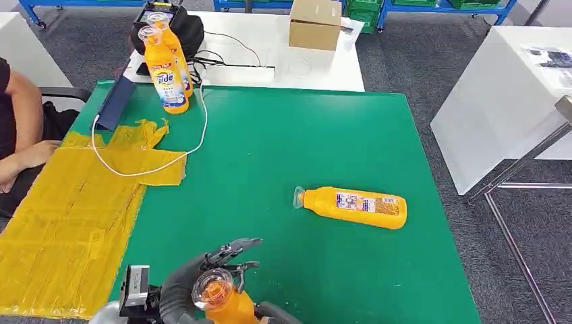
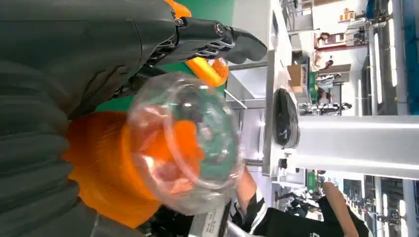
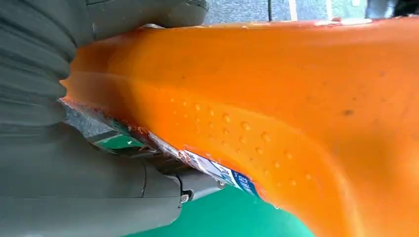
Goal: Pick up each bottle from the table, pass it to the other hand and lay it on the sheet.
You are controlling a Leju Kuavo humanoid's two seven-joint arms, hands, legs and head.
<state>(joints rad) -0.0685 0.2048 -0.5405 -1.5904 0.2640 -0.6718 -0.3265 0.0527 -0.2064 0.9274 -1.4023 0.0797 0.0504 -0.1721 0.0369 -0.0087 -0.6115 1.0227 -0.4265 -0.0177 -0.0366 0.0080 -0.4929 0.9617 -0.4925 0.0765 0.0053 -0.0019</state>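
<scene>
The held bottle [image 1: 222, 300] is upright at the bench's near edge, gripped by the right robot hand, with the left robot hand [image 1: 202, 270] open beside it, apparently mid-handover. The yellow sheet [image 1: 67, 223] carries no bottle; one lying bottle [image 1: 354, 206] and two standing bottles [image 1: 168, 67] at the far edge remain.

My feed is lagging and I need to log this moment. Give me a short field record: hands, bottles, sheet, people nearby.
left hand: open beside the held bottle near its neck
right hand: grips the same bottle's body
held bottle: orange, clear cap toward the camera, at the table's near edge
lying bottle: on its side on the green table, right of centre
standing bottles: two, upright, far left corner
yellow sheet: left side, no bottle on it
person: seated at left, by the sheet
</scene>
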